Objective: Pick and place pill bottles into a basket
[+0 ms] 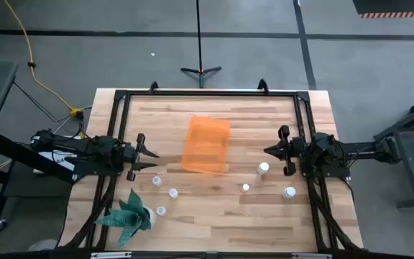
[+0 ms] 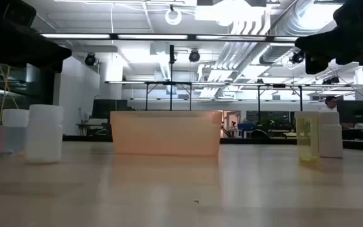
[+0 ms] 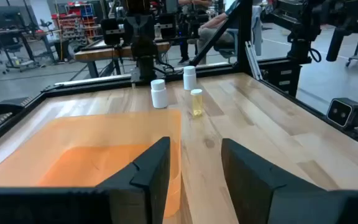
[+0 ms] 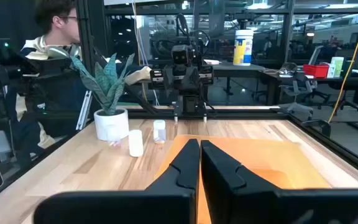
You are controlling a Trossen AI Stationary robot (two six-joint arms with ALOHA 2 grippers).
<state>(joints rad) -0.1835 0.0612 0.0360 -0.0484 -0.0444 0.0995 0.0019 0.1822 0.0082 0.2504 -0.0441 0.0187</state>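
Observation:
The translucent orange bin (image 1: 205, 145) rests on its base at the table's middle. Three small white bottles (image 1: 155, 180) (image 1: 172, 192) (image 1: 161, 211) stand upright near the left arm, and two more (image 1: 264, 168) (image 1: 246, 188) (image 1: 289, 192) stand near the right arm with a small yellowish vial. My left gripper (image 1: 153, 160) hangs open and empty just left of the bin; its fingers show apart in the left wrist view (image 3: 194, 168). My right gripper (image 1: 267, 150) hangs shut and empty to the right of the bin, fingers together in the right wrist view (image 4: 201, 163).
A green spiky plant in a white pot (image 1: 129, 212) stands at the near left corner. A black frame (image 1: 207, 92) runs round the table's edges. A person (image 4: 55, 43) sits beyond the table's left side. Bare wood lies between the bin and the near edge.

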